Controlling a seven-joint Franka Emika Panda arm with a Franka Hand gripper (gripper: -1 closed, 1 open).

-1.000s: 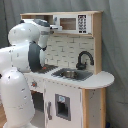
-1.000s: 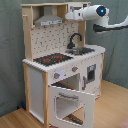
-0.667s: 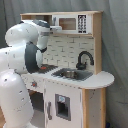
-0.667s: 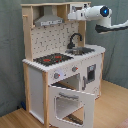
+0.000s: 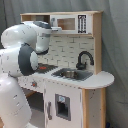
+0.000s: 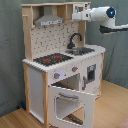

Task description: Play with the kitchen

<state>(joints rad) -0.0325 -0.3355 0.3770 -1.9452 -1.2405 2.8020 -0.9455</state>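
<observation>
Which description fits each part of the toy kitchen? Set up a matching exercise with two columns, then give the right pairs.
Column one:
1. oven door
2. faucet
3. hob
4. hood

Column two:
A. black with red rings
B. grey, up under the top shelf
C. hanging open, with a window
D. black, curved over the sink

Pairs: 1-C, 2-D, 3-A, 4-B
</observation>
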